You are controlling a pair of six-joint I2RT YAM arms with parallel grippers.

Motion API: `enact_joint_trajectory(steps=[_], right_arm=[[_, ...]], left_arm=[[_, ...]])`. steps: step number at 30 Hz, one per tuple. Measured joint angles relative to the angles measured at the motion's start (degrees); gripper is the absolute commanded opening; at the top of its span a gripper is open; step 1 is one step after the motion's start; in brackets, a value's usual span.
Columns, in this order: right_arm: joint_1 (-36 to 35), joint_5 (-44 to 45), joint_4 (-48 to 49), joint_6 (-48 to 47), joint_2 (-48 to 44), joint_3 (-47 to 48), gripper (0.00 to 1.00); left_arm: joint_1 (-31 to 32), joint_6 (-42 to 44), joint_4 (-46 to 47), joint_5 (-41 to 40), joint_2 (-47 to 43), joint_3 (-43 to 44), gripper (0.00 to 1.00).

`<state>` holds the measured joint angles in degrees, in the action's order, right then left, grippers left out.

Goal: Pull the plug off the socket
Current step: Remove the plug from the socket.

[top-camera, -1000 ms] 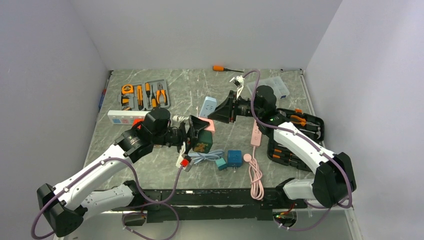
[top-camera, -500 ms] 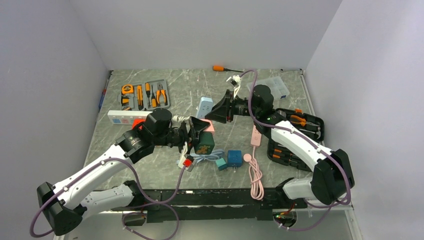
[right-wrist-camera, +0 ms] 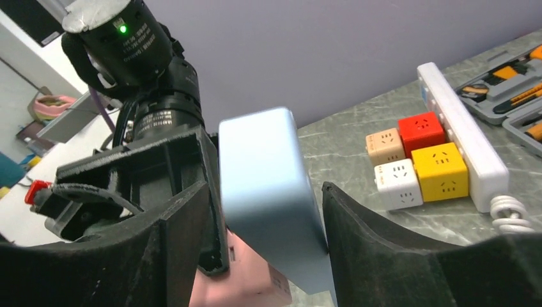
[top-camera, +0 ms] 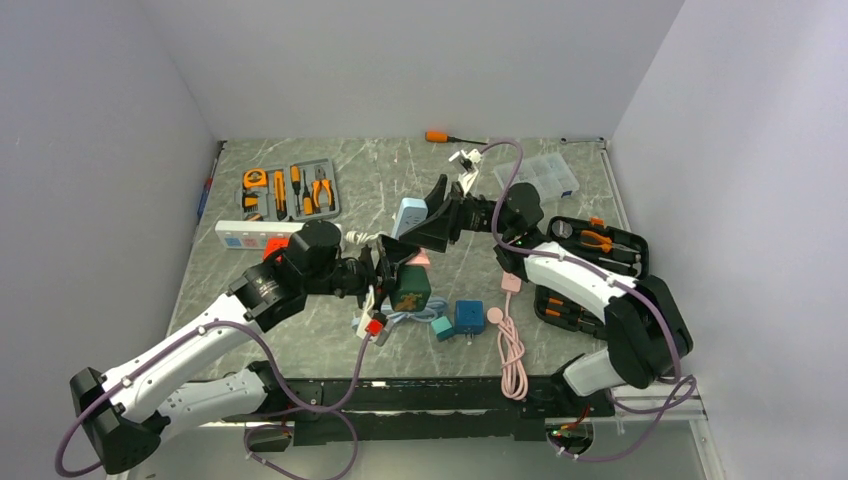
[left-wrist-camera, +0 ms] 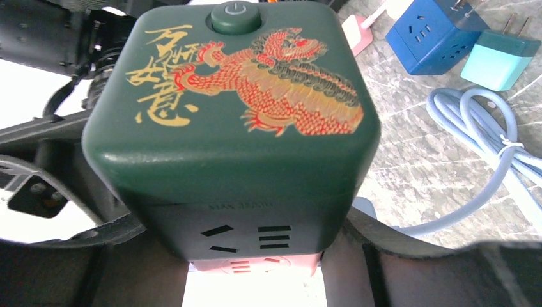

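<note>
Left wrist only: dragon-printed green cube [left-wrist-camera: 230, 96], left fingers [left-wrist-camera: 396, 268] snug; right fingers [right-wrist-camera: 383, 256] wide around blue plug [right-wrist-camera: 268, 192].

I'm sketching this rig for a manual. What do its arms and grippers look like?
The left arm and right arm both have white shell links joined by black cylindrical joints, with a mauve cable looping along each. The left gripper and right gripper are black, with broad wedge-shaped fingers.

The green cube socket [left-wrist-camera: 230, 128] bears gold Chinese characters, with a power symbol on its button [left-wrist-camera: 236, 14].
</note>
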<state>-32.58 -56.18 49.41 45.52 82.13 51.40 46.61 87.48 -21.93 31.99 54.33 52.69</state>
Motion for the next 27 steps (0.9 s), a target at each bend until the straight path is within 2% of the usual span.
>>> enact_joint_trajectory(steps=[3,9,10,14,19,21,27], right_arm=[[-0.2,-0.6,8.2,3.8,2.4,-1.8,0.50],[0.3,-0.9,28.2,13.3,10.7,-2.4,0.05],[0.3,-0.9,30.7,14.8,12.2,-2.1,0.00],[0.2,-1.7,34.5,19.0,15.5,-0.2,0.00],[1.1,-2.3,33.9,18.2,15.2,-0.1,0.00],[1.6,-2.4,29.2,14.7,13.9,0.2,0.00],[1.7,-1.9,1.9,-3.9,9.8,7.9,0.00]], left_arm=[[0.0,-1.2,-0.2,0.0,-0.5,0.0,0.00],[0.5,-3.2,-0.9,0.5,-2.0,0.0,0.00],[0.5,-3.9,-1.1,0.4,-2.2,0.0,0.00],[0.3,-5.3,-1.5,-0.6,-2.3,0.0,0.00],[0.4,-6.3,-0.9,-0.8,-2.3,0.0,0.00],[0.3,-6.7,-0.5,-1.7,-2.3,0.0,0.00],[-0.3,-6.8,1.6,-4.9,-2.3,-0.1,0.00]])
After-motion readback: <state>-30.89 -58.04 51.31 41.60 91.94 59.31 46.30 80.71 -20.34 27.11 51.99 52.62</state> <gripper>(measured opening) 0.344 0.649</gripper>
